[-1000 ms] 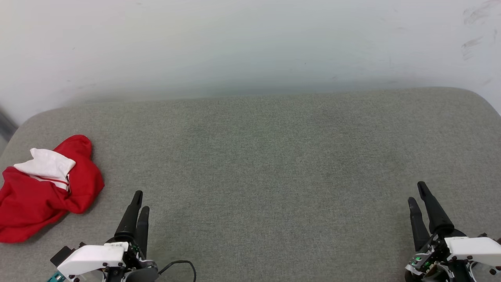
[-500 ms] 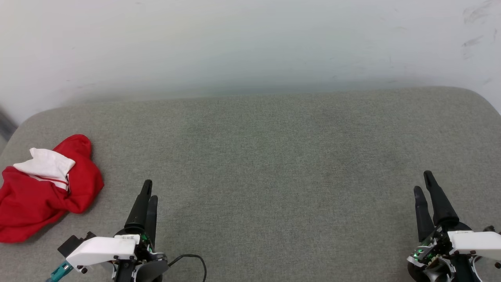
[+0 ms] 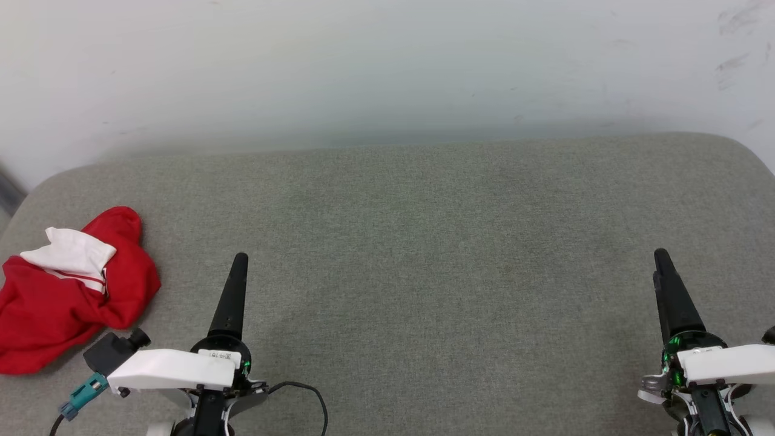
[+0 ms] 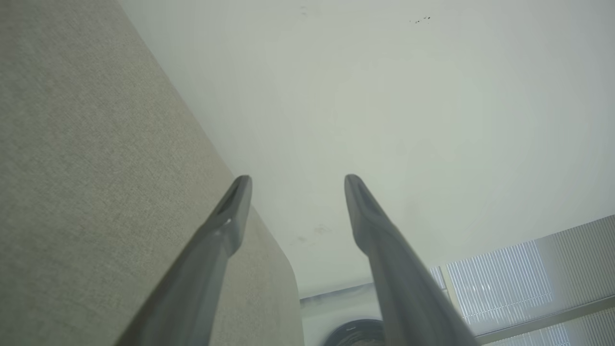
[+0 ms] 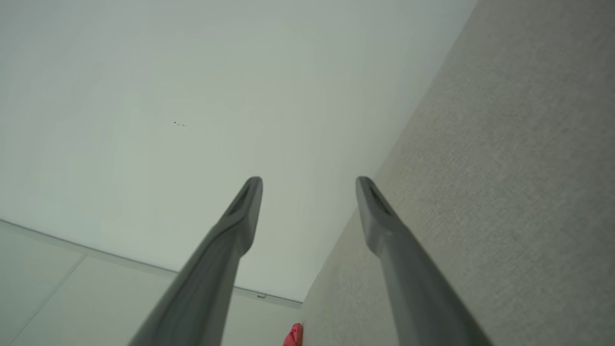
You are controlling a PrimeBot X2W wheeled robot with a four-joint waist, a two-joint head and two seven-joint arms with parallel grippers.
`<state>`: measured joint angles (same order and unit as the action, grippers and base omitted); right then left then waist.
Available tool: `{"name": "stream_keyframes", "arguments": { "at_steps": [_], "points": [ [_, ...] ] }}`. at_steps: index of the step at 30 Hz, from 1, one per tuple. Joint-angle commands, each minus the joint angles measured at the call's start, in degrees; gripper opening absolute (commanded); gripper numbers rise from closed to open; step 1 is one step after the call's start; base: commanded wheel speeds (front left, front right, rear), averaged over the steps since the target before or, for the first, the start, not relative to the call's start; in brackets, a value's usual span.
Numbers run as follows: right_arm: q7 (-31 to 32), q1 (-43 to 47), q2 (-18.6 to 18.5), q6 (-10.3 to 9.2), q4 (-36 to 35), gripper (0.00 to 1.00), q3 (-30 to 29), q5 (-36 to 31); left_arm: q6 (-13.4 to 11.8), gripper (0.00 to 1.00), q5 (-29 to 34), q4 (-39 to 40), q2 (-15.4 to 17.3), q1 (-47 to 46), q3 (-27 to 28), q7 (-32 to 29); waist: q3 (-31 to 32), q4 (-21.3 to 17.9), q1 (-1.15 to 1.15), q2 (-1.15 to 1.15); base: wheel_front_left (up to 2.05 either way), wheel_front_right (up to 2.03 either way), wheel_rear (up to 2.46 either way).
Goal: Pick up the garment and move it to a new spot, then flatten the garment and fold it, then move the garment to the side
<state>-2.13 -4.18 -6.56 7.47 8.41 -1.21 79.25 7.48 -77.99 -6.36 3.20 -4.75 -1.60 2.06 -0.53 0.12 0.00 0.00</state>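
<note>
1. Both pairs hover well above the grey bench (image 3: 424, 242), pointing toward the wall (image 3: 387, 60).
2. The left fingers (image 3: 239, 263) stand spread with nothing between them (the wrist view shows the gap plainly, while from the head they overlap, turned on edge).
3. The right fingers (image 3: 662, 257) are spread and empty too, which I judge leaves them ready for cloth.
4. The garment (image 3: 66, 303) lies crumpled left of the left fingers, near but apart, and well apart from the right fingers.
5. I judge the bare stretch between the pairs suits flattening, so the left pair should reach first.
</note>
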Motion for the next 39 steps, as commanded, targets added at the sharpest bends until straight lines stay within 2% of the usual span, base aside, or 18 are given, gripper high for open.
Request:
{"name": "stream_keyframes", "arguments": {
  "at_steps": [1,11,16,22,29,39],
  "points": [
    [-0.7,-1.7,-0.6,0.02,-1.5,1.00,-0.1,-3.8,0.0,1.00,3.3,1.7,0.1,-1.3,-0.2,0.6,0.0,0.0,0.00,0.00,0.00,0.00,0.00],
    [-2.6,-1.7,-0.9,0.02,-3.6,1.00,0.3,-23.3,0.0,1.00,20.7,3.8,0.1,-0.9,-0.4,2.6,-0.2,0.1,0.00,0.00,0.00,0.00,0.00],
    [-3.6,-1.5,-1.0,0.02,-4.0,1.00,0.6,-30.9,-0.3,1.00,29.7,4.1,0.0,-0.6,-0.7,3.5,-0.2,0.2,0.00,0.00,0.00,0.00,0.00],
    [-4.2,-1.0,-1.5,0.02,-3.5,1.00,1.1,-37.7,-1.9,1.00,39.1,3.8,0.5,-0.2,-1.8,4.5,-0.2,0.2,0.00,0.00,0.00,0.00,0.00],
    [-2.8,-0.5,-2.0,0.02,-3.3,1.00,1.0,-43.4,-4.1,1.00,46.0,3.6,2.1,0.0,-3.9,5.6,0.0,0.3,0.00,0.00,0.00,0.00,0.00],
    [-2.7,-0.2,-1.9,0.02,-4.7,1.00,0.6,-50.8,-6.8,1.00,51.6,3.5,4.0,0.2,-5.9,6.9,0.1,0.3,0.00,0.00,0.00,0.00,0.00]
  ]
}}
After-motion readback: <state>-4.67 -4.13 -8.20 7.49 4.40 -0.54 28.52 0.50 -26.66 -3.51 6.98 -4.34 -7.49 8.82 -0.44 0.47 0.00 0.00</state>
